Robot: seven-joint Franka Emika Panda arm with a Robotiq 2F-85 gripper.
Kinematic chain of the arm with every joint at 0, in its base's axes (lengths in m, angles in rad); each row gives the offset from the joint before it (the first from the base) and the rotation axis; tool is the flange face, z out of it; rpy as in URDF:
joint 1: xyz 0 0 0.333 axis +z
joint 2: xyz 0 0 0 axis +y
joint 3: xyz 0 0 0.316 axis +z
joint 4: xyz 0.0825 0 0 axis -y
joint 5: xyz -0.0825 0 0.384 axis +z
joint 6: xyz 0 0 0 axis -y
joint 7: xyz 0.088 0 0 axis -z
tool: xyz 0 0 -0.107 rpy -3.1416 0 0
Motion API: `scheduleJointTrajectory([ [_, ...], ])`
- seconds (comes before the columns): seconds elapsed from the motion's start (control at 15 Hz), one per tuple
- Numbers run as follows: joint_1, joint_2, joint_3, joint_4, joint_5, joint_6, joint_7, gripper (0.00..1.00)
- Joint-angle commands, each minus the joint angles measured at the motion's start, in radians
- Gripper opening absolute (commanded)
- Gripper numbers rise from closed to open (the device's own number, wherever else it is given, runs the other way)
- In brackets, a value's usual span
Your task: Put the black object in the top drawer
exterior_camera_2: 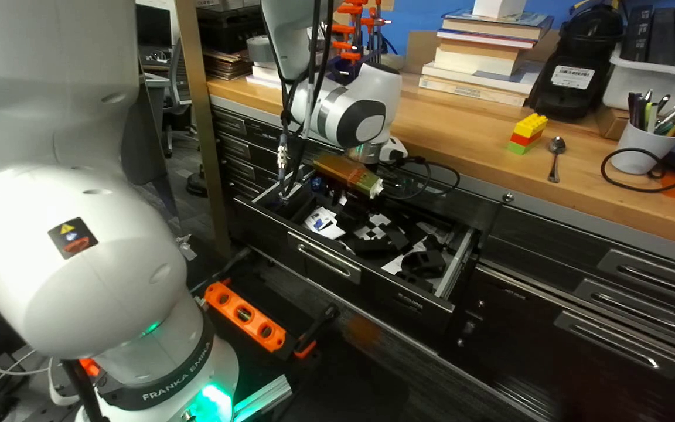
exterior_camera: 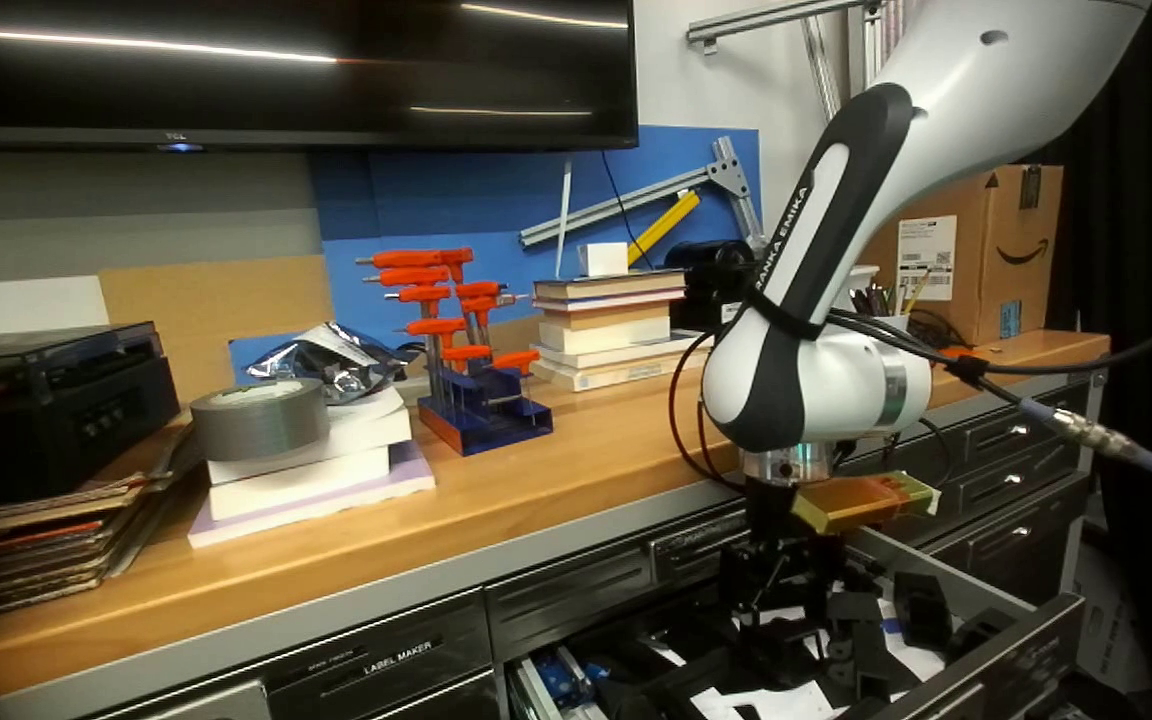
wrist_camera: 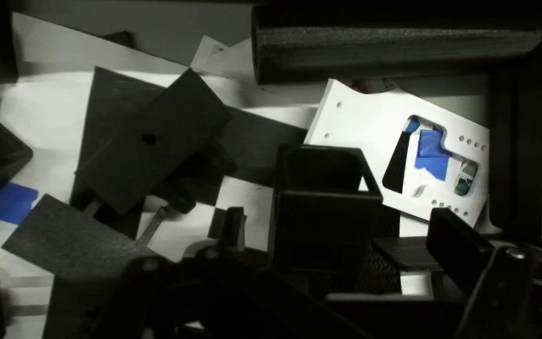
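The top drawer [exterior_camera: 1021, 655] is pulled open and holds several black parts, white sheets and blue bits. It also shows in an exterior view with its silver handle [exterior_camera_2: 324, 259]. My gripper [exterior_camera: 784, 610] points down into the drawer. In the wrist view its two fingers stand wide apart [wrist_camera: 337, 219]. A black box-shaped part [wrist_camera: 322, 212] with an open top shows between them, with gaps at both sides. I cannot tell which black piece in the drawer is the black object; a roundish black piece [exterior_camera_2: 425, 264] lies at one end.
A yellow-orange item [exterior_camera: 861, 502] sits on my wrist. The wooden counter [exterior_camera: 496, 500] overhangs the drawer's back. It bears stacked books [exterior_camera: 606, 335], red-handled tools [exterior_camera: 436, 290], toy bricks [exterior_camera_2: 528, 133], a spoon [exterior_camera_2: 555, 153] and a pen cup [exterior_camera_2: 642, 149]. Cables hang by the arm.
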Motion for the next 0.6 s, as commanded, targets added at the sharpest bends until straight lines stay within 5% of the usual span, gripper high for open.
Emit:
scheduleJointTrajectory([
  [0.0, -0.011, -0.105, -0.015, -0.032, 0.083, -0.043, 0.095, 1.00],
  [0.27, 0.003, -0.226, -0.063, -0.086, 0.138, -0.077, 0.237, 1.00],
  [0.53, 0.028, -0.297, -0.127, -0.130, 0.041, -0.090, 0.501, 1.00],
])
